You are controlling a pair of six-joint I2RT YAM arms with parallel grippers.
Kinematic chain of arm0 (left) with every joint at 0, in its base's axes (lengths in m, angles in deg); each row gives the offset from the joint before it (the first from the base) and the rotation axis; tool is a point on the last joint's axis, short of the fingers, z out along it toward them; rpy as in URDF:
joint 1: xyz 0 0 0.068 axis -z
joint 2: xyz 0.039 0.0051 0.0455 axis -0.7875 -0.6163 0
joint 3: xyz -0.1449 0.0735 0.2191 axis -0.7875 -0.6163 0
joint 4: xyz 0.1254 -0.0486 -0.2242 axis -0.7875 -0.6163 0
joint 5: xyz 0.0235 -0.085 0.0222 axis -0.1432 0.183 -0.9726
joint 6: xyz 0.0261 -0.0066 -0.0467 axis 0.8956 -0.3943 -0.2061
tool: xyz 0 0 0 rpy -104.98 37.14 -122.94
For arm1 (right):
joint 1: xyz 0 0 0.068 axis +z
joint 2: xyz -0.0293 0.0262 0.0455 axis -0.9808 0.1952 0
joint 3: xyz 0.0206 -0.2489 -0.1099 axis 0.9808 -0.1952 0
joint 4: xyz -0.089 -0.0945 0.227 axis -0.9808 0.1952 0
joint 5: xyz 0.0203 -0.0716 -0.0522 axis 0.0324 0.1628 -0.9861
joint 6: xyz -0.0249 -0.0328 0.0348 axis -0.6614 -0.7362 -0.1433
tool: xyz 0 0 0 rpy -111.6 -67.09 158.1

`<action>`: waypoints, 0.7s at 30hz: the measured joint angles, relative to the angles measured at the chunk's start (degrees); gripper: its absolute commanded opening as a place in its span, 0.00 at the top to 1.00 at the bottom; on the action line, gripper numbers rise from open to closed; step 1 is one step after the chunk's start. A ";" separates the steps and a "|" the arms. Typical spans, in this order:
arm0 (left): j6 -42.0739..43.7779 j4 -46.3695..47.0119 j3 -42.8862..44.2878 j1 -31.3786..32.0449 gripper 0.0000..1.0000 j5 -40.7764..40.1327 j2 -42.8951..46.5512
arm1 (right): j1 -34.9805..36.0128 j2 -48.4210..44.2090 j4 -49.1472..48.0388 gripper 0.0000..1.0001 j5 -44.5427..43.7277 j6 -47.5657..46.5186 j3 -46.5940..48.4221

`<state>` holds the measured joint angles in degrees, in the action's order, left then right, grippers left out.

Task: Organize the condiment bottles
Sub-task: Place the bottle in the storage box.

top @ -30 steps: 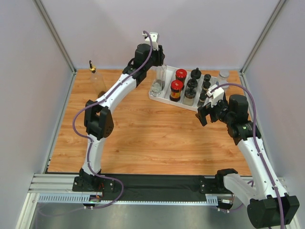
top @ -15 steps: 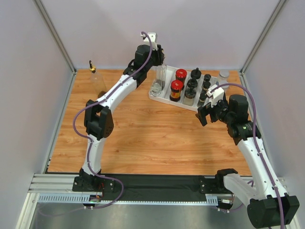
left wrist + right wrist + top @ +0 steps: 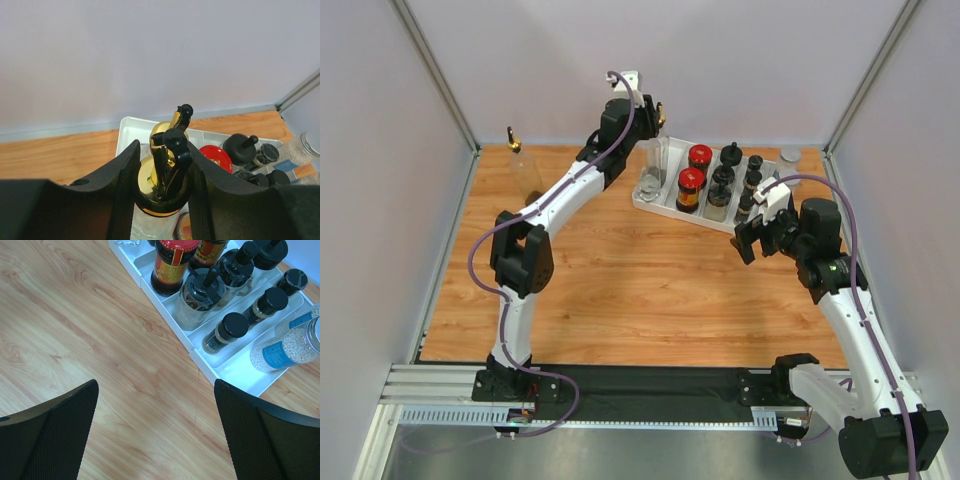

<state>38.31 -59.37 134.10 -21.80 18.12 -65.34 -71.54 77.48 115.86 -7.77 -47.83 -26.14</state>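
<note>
My left gripper [image 3: 656, 118] is shut on the gold pourer collar of a tall clear glass bottle [image 3: 657, 152], held upright over the left end of the white tray [image 3: 658, 207]. In the left wrist view my fingers [image 3: 125, 175] clamp that bottle's neck [image 3: 155, 192] on both sides. A second tall pourer bottle [image 3: 523, 166] stands alone at the far left. The tray holds red-lidded dark jars [image 3: 690, 187], black-capped jars [image 3: 722, 185] and a shaker [image 3: 790, 158]. My right gripper [image 3: 757, 235] is open and empty over bare table near the tray's right end [image 3: 235, 372].
Another tall clear pourer bottle [image 3: 648, 186] sits in the tray's left compartment beside the held bottle. Grey walls close in the table at the back and both sides. In the right wrist view, jars [image 3: 227, 330] and a white-bead shaker [image 3: 282, 347] fill the tray's compartments.
My left wrist has shifted slightly left and tilted, the bottle still in its grip at the tray's left end. The right arm has not moved.
</note>
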 measured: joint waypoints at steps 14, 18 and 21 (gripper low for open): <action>-3.15 0.79 -5.57 2.08 1.00 -6.32 0.59 | 0.00 0.00 0.00 0.00 -0.09 -0.39 0.00; -3.21 1.29 -6.67 2.12 0.98 -6.64 1.31 | 0.00 0.00 0.00 0.00 -0.13 -0.42 0.00; -3.23 1.31 -7.28 2.12 0.86 -6.62 1.77 | 0.00 0.00 0.00 0.00 -0.15 -0.44 0.00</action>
<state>35.07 -58.06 126.82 -19.68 11.50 -63.57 -71.54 77.48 115.86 -7.92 -48.27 -26.14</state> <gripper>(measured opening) 0.462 0.998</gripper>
